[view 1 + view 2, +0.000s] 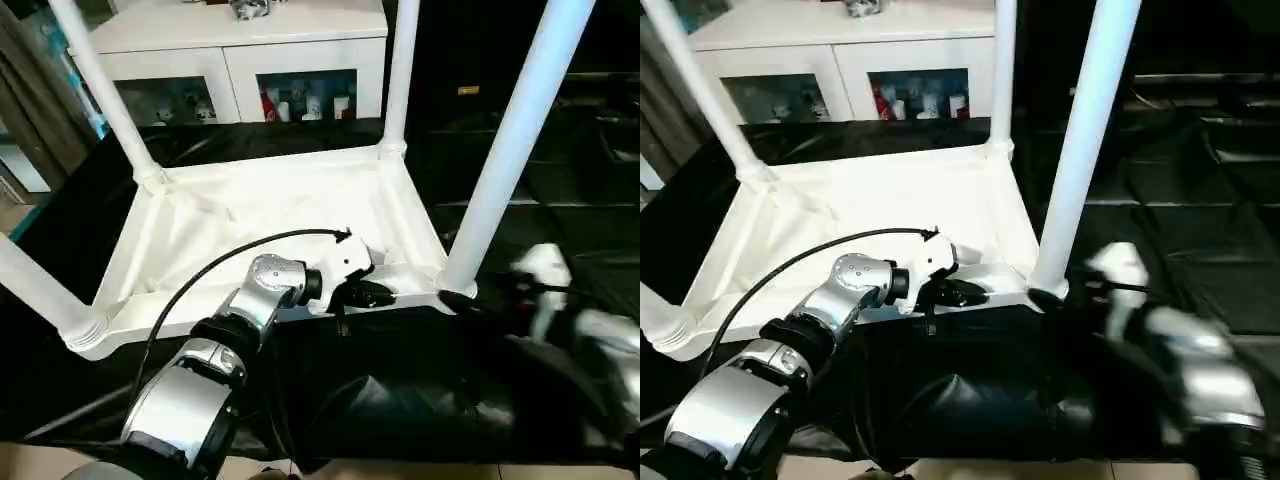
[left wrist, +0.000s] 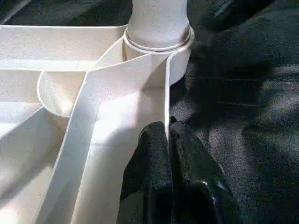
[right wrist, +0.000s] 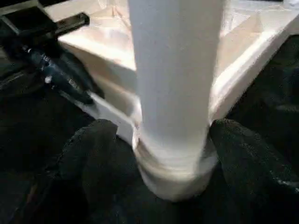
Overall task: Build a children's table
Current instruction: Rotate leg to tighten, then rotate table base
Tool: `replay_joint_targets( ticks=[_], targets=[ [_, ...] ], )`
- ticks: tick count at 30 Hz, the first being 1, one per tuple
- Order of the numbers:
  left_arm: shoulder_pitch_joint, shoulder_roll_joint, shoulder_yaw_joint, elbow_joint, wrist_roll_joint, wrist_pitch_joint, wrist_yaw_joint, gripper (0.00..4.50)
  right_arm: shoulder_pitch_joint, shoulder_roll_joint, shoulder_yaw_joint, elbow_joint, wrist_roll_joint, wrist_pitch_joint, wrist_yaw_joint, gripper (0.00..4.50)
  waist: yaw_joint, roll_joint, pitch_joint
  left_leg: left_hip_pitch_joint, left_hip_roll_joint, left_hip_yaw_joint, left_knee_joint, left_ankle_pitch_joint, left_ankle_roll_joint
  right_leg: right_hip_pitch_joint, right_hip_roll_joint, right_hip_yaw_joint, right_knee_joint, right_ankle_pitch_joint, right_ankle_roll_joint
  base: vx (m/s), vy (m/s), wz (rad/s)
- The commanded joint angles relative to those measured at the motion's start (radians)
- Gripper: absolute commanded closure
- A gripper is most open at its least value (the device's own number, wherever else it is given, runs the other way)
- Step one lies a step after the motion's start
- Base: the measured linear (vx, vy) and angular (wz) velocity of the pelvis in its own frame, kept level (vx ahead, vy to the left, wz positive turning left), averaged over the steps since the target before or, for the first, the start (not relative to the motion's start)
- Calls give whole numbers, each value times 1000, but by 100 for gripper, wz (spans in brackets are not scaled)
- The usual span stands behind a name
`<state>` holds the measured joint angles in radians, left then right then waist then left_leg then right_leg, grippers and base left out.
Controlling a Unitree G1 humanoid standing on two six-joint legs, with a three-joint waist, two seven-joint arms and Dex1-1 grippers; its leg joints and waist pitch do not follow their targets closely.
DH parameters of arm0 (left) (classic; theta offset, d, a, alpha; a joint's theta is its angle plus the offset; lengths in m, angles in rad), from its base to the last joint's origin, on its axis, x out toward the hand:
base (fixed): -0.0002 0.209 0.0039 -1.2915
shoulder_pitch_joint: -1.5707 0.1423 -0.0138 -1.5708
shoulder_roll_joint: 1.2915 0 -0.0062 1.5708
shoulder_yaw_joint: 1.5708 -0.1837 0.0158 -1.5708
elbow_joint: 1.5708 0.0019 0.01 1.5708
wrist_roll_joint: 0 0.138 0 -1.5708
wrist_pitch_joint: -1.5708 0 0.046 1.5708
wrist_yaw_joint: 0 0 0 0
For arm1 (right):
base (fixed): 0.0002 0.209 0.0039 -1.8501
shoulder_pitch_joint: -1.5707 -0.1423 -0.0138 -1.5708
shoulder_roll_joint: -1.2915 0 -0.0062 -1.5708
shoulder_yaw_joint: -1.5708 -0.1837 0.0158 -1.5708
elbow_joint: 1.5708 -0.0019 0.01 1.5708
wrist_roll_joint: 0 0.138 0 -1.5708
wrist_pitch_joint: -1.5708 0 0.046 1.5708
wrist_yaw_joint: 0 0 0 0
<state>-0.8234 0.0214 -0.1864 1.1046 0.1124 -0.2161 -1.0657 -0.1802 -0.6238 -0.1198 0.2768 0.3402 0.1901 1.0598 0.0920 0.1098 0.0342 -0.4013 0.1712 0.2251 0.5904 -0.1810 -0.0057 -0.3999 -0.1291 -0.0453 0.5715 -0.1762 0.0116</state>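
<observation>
With all four legs standing in the upturned children's table (image 1: 270,215) on the bench (image 1: 420,400), left fingers (image 2: 154,163) pinch its rim while right fingers (image 3: 247,163), spread, flank the near leg (image 3: 175,70); flipping upright seems left.

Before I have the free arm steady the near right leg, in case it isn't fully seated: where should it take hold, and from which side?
Low on the near right leg, just above its corner socket, coming in level from the robot's right. The leg is a smooth round tube standing nearly upright, so fingers span it crosswise. The open right tool already straddles it there, while the left tool pinches the table's rim.
</observation>
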Motion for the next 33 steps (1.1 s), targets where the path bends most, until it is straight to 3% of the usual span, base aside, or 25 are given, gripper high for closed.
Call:
replay_joint_targets(
  ticks=[1,5,9,13,14,16,18,19,20,23,24,25,26,27,29,30,32,33],
  targets=[
    [-6,0,5,-6,-12,-19,-5,450,11,-33,-26,-25,21,7,34,84,0,-41,-58,22,59,-34,-69,-207,143,39,-32,12,-65,-222,-215,0,0,0],
    [1,6,-5,-13,-12,-35,-28,450,38,-68,-40,-71,55,42,75,84,0,-43,-56,20,58,-35,-68,-206,148,38,-32,10,-68,-247,-206,0,0,0],
    [5,9,-8,-15,-9,-41,-27,450,81,-96,-38,-154,107,110,125,84,5,-43,-60,20,59,-35,-63,-185,164,39,-32,10,-63,-209,-208,0,0,0],
    [6,-1,19,-26,-34,-54,1,450,103,-83,9,-235,148,164,145,84,9,-44,-57,18,59,-36,-64,-190,161,38,-33,9,-63,-230,-205,0,0,0],
    [3,-4,29,-28,-46,-43,-4,406,103,-78,20,-244,146,166,144,82,7,-47,-56,18,59,-36,-66,-193,154,37,-32,9,-64,-243,-202,0,0,0],
    [3,1,39,-46,-64,-26,-26,395,93,-60,38,-251,142,168,135,82,8,-43,-56,20,60,-36,-68,-199,142,34,-32,9,-65,-259,-201,0,0,0],
    [17,24,55,-104,-103,31,-76,382,64,-16,67,-239,116,155,105,82,9,-43,-57,22,62,-37,-70,-204,127,34,-35,10,-63,-261,-211,0,0,0],
    [29,40,63,-144,-122,68,-98,354,48,5,79,-226,101,150,85,82,6,-45,-55,16,61,-38,-74,-199,120,33,-33,10,-58,-253,-221,0,0,0],
    [55,67,72,-210,-142,122,-113,349,34,31,101,-211,77,130,63,82,4,-53,-56,16,60,-36,-73,-199,120,32,-32,9,-58,-253,-219,0,0,0],
    [89,100,71,-280,-151,183,-131,342,17,59,116,-183,52,122,27,82,2,-47,-58,21,62,-36,-71,-175,118,30,-30,13,-49,-209,-231,0,0,0],
    [114,123,71,-326,-154,216,-145,342,10,74,125,-169,39,110,11,82,0,-59,-56,18,59,-34,-71,-169,124,31,-29,12,-50,-203,-231,0,0,0],
    [141,146,71,-371,-156,251,-155,321,2,90,132,-152,26,98,-8,82,3,-49,-58,21,60,-34,-69,-152,126,29,-28,13,-46,-182,-235,0,0,0],
    [189,188,74,-453,-166,304,-175,309,-10,111,143,-132,14,86,-25,82,3,-60,-59,22,62,-34,-69,-141,127,30,-29,13,-41,-164,-242,0,0,0],
    [238,227,76,-540,-179,361,-189,309,-23,130,150,-113,2,79,-44,82,2,-55,-59,16,62,-37,-70,-131,131,34,-32,13,-36,-155,-244,0,0,0],
    [318,284,85,-678,-196,439,-190,292,-43,155,156,-84,-15,62,-75,82,-2,-57,-58,24,64,-33,-72,-133,122,25,-23,13,-37,-152,-247,0,0,0],
    [357,307,96,-739,-196,463,-173,277,-55,168,154,-67,-25,54,-99,82,0,-53,-60,28,68,-34,-72,-135,114,25,-25,14,-32,-145,-252,0,0,0],
    [388,324,107,-781,-193,476,-156,262,-67,178,151,-49,-33,47,-122,82,-3,-50,-54,28,67,-32,-78,-165,98,22,-22,15,-37,-170,-248,0,0,0],
    [431,344,125,-836,-191,499,-134,260,-87,195,143,-15,-48,30,-163,82,1,-51,-51,36,64,-30,-79,-191,81,17,-19,17,-44,-204,-237,0,0,0]
  ],
)
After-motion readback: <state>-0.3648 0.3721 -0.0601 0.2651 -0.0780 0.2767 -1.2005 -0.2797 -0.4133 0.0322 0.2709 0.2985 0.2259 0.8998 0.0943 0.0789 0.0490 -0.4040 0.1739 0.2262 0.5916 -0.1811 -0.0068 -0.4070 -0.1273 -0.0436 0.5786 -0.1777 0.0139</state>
